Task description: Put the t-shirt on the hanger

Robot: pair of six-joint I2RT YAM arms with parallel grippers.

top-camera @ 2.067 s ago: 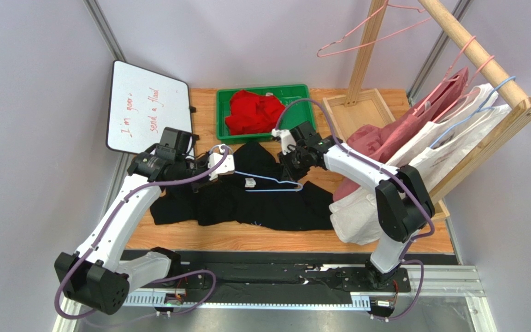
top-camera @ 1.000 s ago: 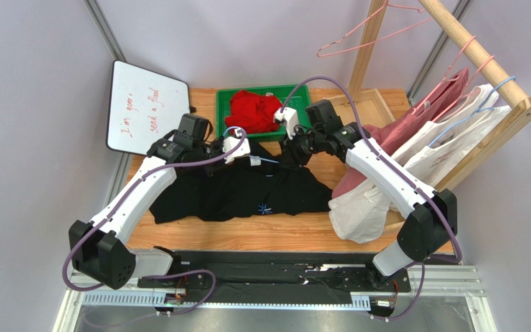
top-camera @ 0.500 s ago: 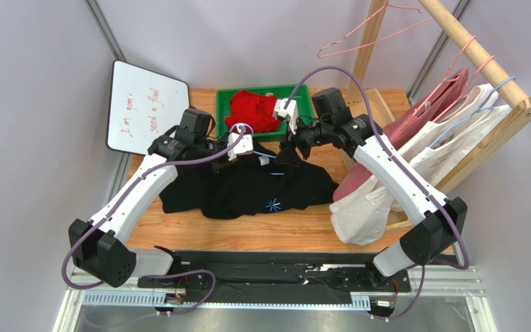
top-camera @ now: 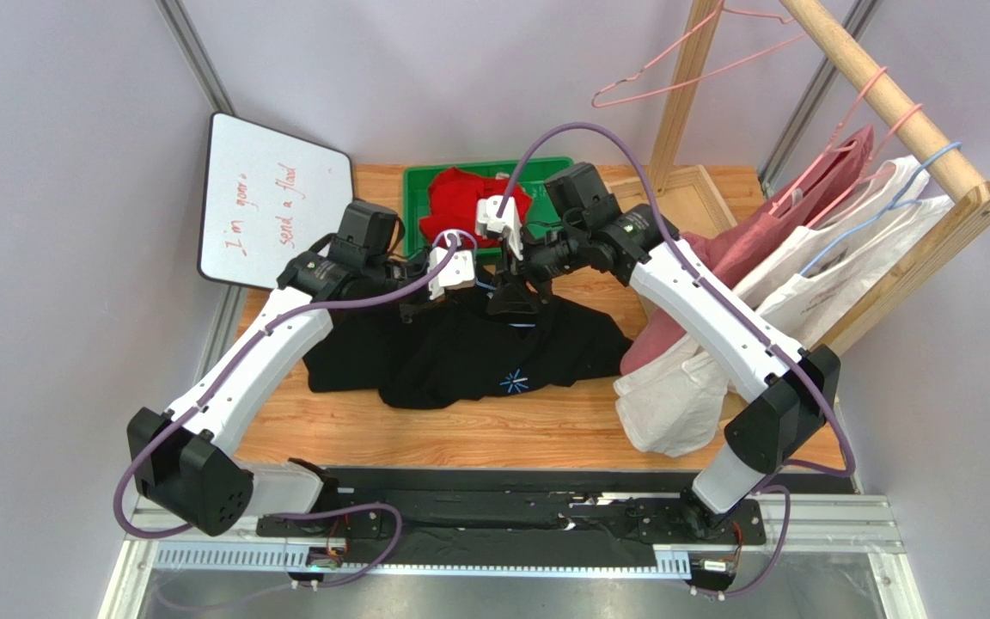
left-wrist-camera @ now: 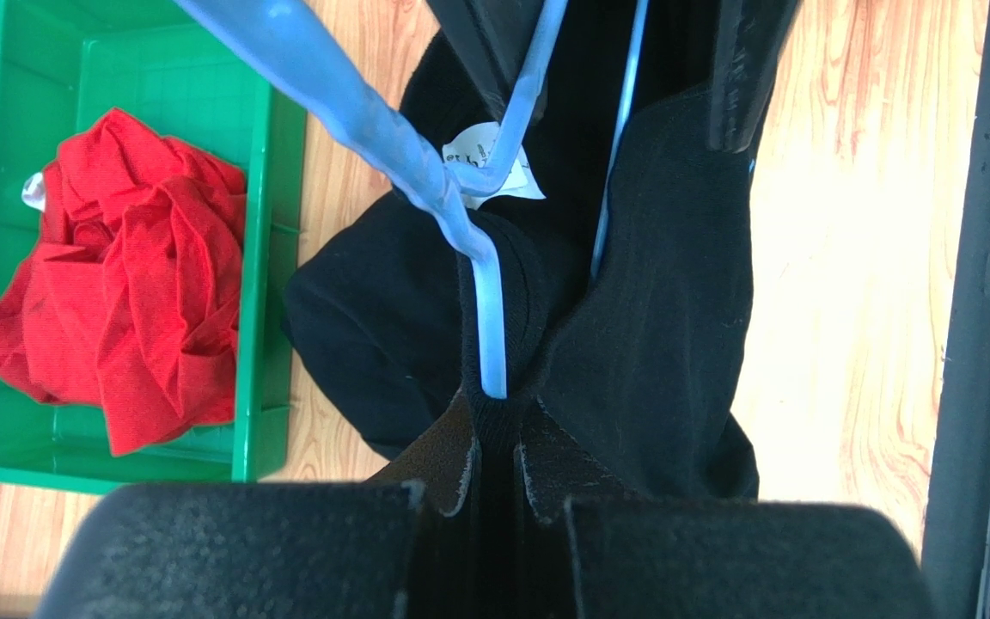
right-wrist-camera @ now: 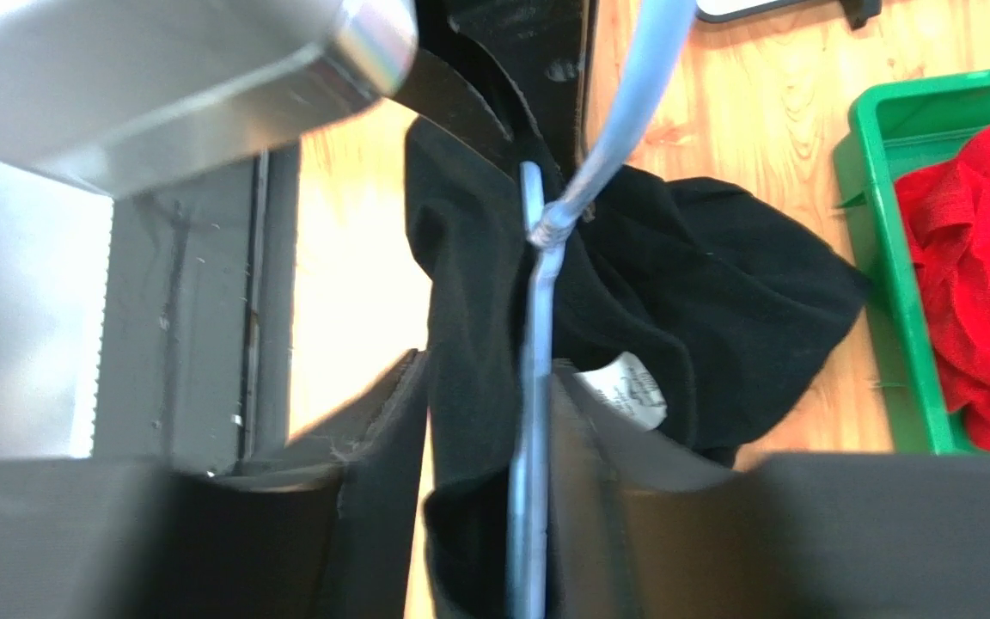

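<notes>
Two-handed work just in front of green plastic bin (top-camera: pixel 414 219): left gripper (left-wrist-camera: pixel 496 445) clamped tight on thin light-blue wire hanger (left-wrist-camera: pixel 487 297) and black short-sleeved t-shirt (top-camera: pixel 487 355); right gripper (right-wrist-camera: pixel 487 383) still partly open, closing around the wire. Hem on wooden table (top-camera: pixel 487 439).

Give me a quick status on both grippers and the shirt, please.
Left gripper shut on the hanger. Right gripper astride hanger and t-shirt, grip unclear. Collar raised, rest bunched on the table. Red garment apart, in its bin.
</notes>
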